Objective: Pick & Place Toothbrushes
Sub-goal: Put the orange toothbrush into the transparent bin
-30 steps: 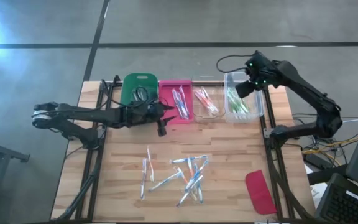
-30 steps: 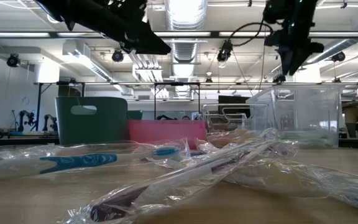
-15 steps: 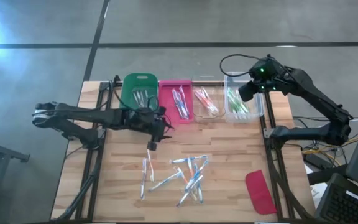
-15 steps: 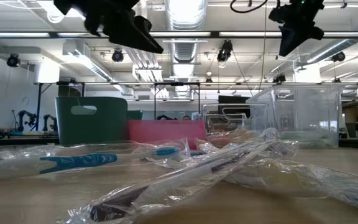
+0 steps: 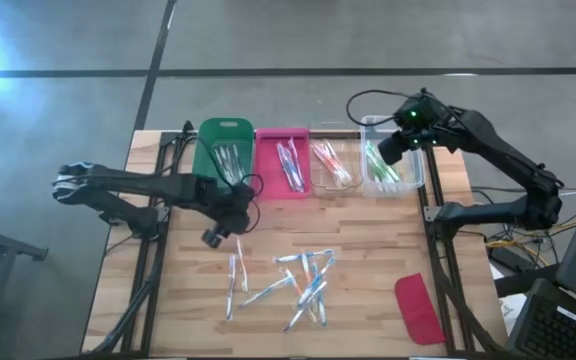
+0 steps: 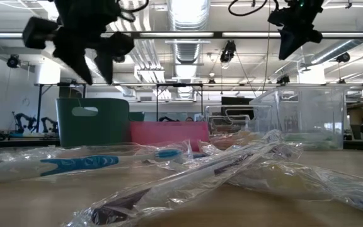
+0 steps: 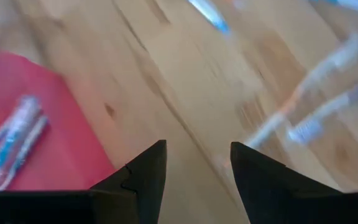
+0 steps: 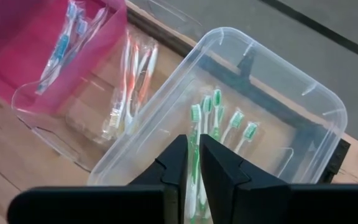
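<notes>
Several wrapped toothbrushes [image 5: 293, 280] lie loose on the wooden table, close up in the low view [image 6: 188, 173]. More toothbrushes lie in four bins at the far edge: green [image 5: 220, 150], pink [image 5: 284, 160], clear with orange ones [image 5: 330, 165], clear with green ones [image 8: 219, 118]. My left gripper [image 5: 234, 224] hangs open, tipped down, between the pink bin and the loose pile, holding nothing [image 7: 197, 158]. My right gripper [image 8: 192, 155] is shut and empty above the clear bin with green toothbrushes [image 5: 388, 165].
A flat red lid [image 5: 418, 308] lies at the table's near right corner. Bare wood [image 5: 188, 290] shows left of the loose pile. Cables and a laptop sit beyond the table's right edge.
My left gripper has swung away from the pink bin toward the table's near edge and tipped from nearly level to pointing steeply down, still open. My right gripper has risen a little over the far-right clear bin and drawn its fingers together.
</notes>
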{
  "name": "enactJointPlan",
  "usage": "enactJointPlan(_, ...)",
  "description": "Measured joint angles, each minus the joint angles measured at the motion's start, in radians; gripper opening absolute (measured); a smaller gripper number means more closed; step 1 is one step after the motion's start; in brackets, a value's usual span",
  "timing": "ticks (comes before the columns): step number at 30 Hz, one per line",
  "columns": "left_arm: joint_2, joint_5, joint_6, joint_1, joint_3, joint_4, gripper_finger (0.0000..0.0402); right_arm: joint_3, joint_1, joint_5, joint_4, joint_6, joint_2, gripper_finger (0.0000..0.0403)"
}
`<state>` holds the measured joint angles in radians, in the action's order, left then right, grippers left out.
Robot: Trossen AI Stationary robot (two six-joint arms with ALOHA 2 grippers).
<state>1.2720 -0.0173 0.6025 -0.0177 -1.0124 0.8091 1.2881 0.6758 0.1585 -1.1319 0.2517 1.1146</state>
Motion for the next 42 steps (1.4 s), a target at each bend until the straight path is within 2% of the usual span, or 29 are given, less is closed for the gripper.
enactJointPlan(6, 0.051, -0.001, 0.101, -0.004, 0.013, 0.063, 0.0181, 0.0, -0.003, 0.0, 0.015, -0.001, 0.028, 0.0059)
enactJointPlan(15, 0.224, -0.054, 0.205, -0.016, 0.018, 0.066, 0.0172, -0.001, -0.006, 0.0, 0.016, -0.001, 0.042, 0.0087)
enactJointPlan(24, 0.328, -0.054, 0.226, -0.041, 0.018, 0.047, 0.0167, -0.002, -0.006, 0.0, 0.017, -0.024, 0.041, 0.0103)
enactJointPlan(42, 0.432, -0.035, 0.233, -0.058, 0.018, -0.006, 0.0165, -0.002, -0.006, 0.0, 0.021, -0.046, 0.04, 0.0045)
